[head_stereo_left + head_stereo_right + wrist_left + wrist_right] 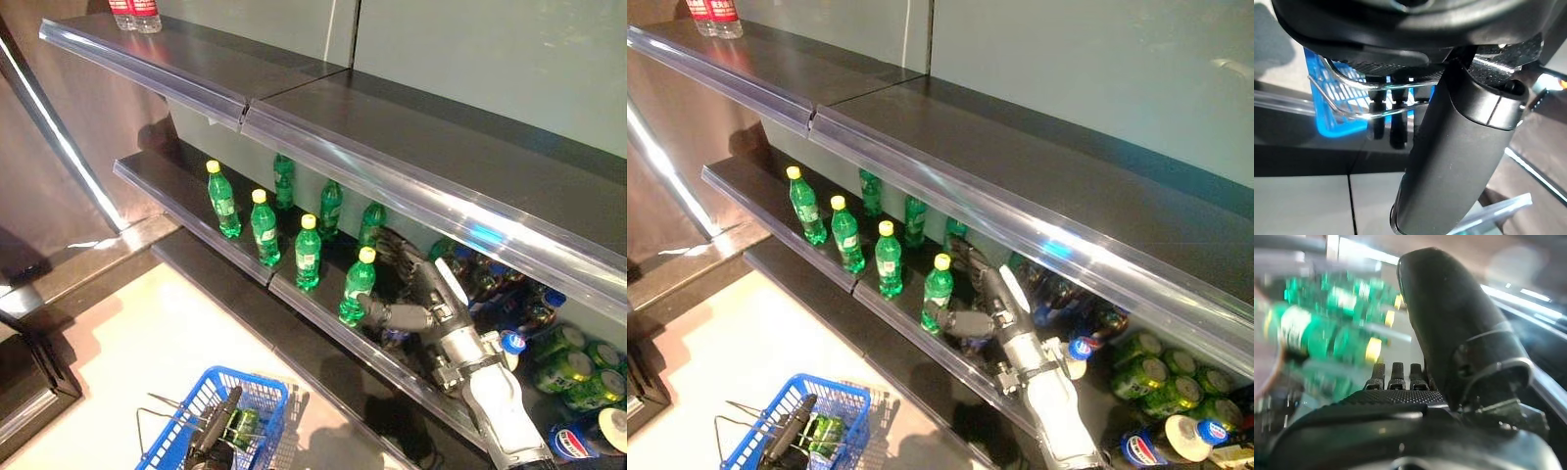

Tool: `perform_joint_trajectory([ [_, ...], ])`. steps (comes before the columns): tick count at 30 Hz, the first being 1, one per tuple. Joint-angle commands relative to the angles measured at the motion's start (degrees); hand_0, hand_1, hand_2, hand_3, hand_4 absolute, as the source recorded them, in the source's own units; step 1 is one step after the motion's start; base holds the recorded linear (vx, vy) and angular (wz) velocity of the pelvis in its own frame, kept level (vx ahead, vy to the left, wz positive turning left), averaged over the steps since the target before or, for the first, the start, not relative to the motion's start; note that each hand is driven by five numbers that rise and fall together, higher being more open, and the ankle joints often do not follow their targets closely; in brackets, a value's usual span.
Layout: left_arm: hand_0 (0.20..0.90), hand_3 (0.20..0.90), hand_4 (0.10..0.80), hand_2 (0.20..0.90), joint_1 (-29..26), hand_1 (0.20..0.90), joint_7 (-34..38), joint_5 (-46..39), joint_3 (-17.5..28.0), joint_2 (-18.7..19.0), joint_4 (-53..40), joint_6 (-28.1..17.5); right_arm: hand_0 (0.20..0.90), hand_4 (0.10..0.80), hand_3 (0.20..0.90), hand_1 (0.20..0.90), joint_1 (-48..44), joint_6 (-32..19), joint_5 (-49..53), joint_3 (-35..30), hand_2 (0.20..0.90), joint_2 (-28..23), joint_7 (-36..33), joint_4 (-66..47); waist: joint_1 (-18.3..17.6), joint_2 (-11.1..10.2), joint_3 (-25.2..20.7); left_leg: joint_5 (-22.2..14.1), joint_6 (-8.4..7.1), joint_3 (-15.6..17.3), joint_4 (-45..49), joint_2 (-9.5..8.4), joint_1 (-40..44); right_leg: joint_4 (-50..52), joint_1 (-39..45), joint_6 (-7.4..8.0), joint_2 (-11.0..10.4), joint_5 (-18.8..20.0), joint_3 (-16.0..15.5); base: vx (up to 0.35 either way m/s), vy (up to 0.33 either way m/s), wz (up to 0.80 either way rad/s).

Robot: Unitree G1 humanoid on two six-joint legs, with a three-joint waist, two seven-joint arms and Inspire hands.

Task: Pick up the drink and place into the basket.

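reaching into the shelf, right robot hand – fingers spread – beside green bottle.

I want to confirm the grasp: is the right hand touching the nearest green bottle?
Cannot tell. In the left eye view the right hand reaches beside the green bottle; no view shows contact or gap plainly.

You see bright glare streaking the clear shelf edge. Below it, the green bottles smear with blur in the right wrist view.
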Motion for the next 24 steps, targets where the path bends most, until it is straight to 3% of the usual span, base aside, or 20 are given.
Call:
perform_joint_trajectory([
  [1, 0.300, 0.200, 0.100, 0.300, -6.18, 0.300, -5.46, 2.24, 1.10, 2.66, -10.04, -7.33, 0.900, 0.800, 0.900, 0.900, -3.14, -7.53, -3.80, -3.75, 0.900, -2.35, -8.95, -8.05, 0.56, 0.57, -3.87, -0.05, -1.84, 3.58, 1.78, 4.00, 0.32, 1.59, -3.15, 4.58, -7.84, 6.51, -2.91, -0.007, 0.004, -0.06],
  [4, 0.300, 0.200, 0.100, 0.300, -5.86, 0.300, -5.12, 2.53, 1.60, 2.38, -10.69, -7.16, 0.900, 0.800, 0.900, 0.900, -2.38, -7.93, -6.59, -5.24, 0.900, -2.44, -14.56, -8.04, 0.28, 0.65, -3.76, -0.13, -1.80, 3.76, 1.87, 4.00, 0.23, 1.61, -3.32, 4.67, -7.82, 6.56, -2.70, -0.003, 0.004, -0.02],
  [14, 0.300, 0.200, 0.100, 0.300, -5.82, 0.300, -4.83, 2.55, 2.35, 1.89, -10.19, -7.18, 0.900, 0.800, 0.900, 0.900, -1.82, -7.06, -10.87, -6.47, 0.900, -2.41, -24.18, -7.59, -0.19, 0.83, -3.78, -0.43, -1.55, 4.17, 1.88, 3.82, 0.39, 1.59, -3.55, 4.91, -7.99, 6.69, -2.31, 0.001, 0.007, -0.04],
  [24, 0.300, 0.200, 0.100, 0.300, -5.63, 0.300, -4.54, 2.59, 1.80, 1.80, -10.84, -7.10, 0.900, 0.800, 0.900, 0.900, -0.98, -4.63, -8.48, -4.31, 0.900, -0.72, -22.58, -3.93, 0.01, 0.70, -3.68, -0.50, -1.46, 3.88, 1.92, 3.56, 0.25, 1.60, -3.58, 5.00, -8.20, 6.77, -2.52, 0.001, 0.003, -0.02],
])
